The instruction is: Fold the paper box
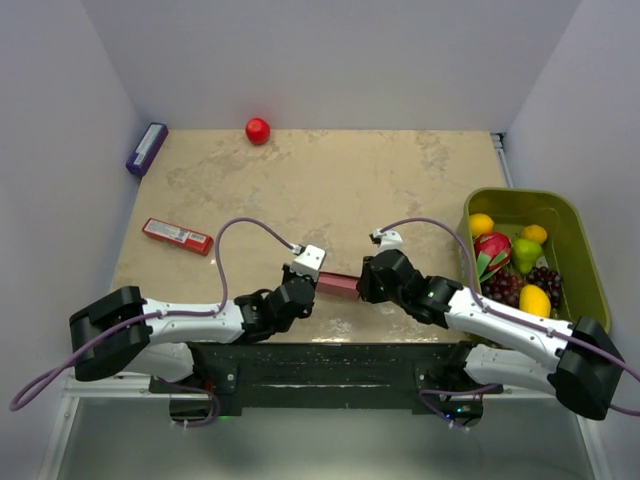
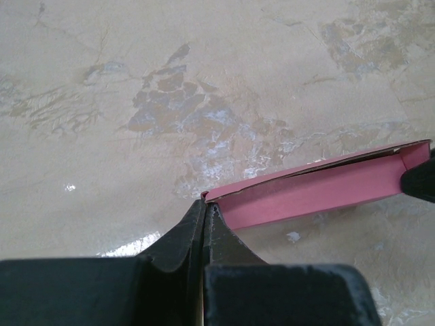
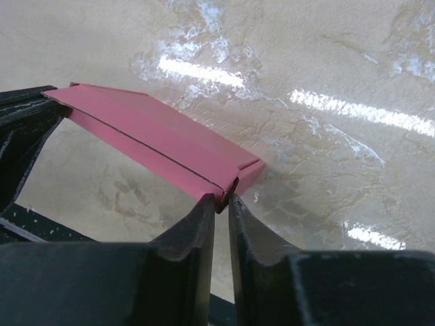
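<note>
Top external: the box [image 1: 337,286] hangs at the worktop's [image 1: 300,190] 6 o'clock. Left fingers [image 2: 187,234] are pinched tight on one end. Right fingers [image 3: 197,224] stand slightly parted around the other end; I cannot tell whether they grip it.

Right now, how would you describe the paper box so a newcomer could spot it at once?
Look at the near edge of the table, midway between the two arms. The paper box spans the gap between the tips of the left gripper and the right gripper. It is the slim, pink folded card, unlike the red packet lying alone far to the left.
</note>
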Robot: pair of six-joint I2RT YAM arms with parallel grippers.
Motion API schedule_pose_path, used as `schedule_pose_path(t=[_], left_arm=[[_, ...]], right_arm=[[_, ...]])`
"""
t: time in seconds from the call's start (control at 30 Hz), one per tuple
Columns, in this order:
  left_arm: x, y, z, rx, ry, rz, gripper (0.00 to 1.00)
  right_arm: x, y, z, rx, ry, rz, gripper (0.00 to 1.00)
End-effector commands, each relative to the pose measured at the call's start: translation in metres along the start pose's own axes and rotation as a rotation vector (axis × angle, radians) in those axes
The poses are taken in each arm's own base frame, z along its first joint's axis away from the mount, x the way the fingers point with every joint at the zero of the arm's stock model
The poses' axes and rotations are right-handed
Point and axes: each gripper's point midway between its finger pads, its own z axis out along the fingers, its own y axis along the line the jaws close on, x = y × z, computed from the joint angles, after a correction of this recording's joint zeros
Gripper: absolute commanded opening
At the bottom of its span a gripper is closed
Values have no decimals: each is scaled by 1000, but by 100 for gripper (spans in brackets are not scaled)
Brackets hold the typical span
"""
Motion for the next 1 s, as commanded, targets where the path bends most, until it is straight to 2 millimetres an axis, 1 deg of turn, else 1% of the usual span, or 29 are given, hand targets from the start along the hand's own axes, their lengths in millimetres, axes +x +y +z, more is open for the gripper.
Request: schedule_pose_path(t=[0.0,0.03,0.1,0.13,0.2,0.23,0.4,0.53,0.83,0.93,0.97], left_arm=[[54,-5,-10,66,187,107,0],[53,-6,-10,67,189,109,0],[54,-6,-9,66,193,116,0],[54,-6,-9,65,195,117,0],[53,-7,-9,65,194,119,0],[53,-7,-9,65,196,120,0],[53,-7,-9,66,198,120,0],[53,-8,-9,68,201,122,0],[53,-9,-8,68,205,125,0],[53,-9,-8,70,205,125,0],[53,-9,-8,70,204,124,0]], right_arm=[[-10,4,-14,9,9,9,35],[-16,9,-18,-6,-6,14,41],[-21,10,-21,-6,-17,15,44],[-26,11,-24,-11,-28,17,48],[-29,10,-26,-2,-37,7,50],[-29,8,-26,5,-38,0,49],[-31,7,-26,8,-52,-11,38],[-27,4,-22,23,-37,-25,34],[-22,4,-14,24,-26,-32,25],[-18,3,-12,28,-19,-35,20],[-17,2,-11,28,-18,-35,16]])
